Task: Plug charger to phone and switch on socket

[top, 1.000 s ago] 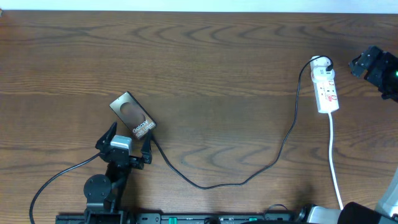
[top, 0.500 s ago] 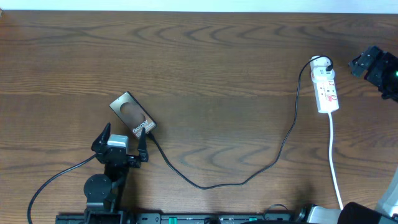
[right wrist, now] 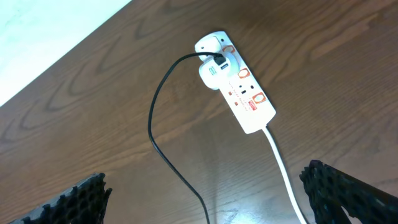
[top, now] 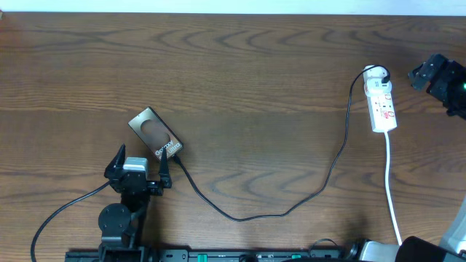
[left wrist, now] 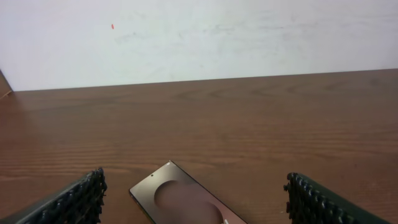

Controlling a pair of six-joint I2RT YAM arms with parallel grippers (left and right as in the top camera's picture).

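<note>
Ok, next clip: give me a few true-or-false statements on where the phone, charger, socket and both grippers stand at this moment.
1. The left gripper is open and holds nothing. True.
2. The phone lies right beside the socket. False: the phone is on the left part of the table and the socket is far off at the right.
3. The charger, a thin black cable, runs into a white plug seated in one end of the socket. True.
4. The right gripper is clamped on the socket. False: it is open and apart from the socket, touching nothing.
</note>
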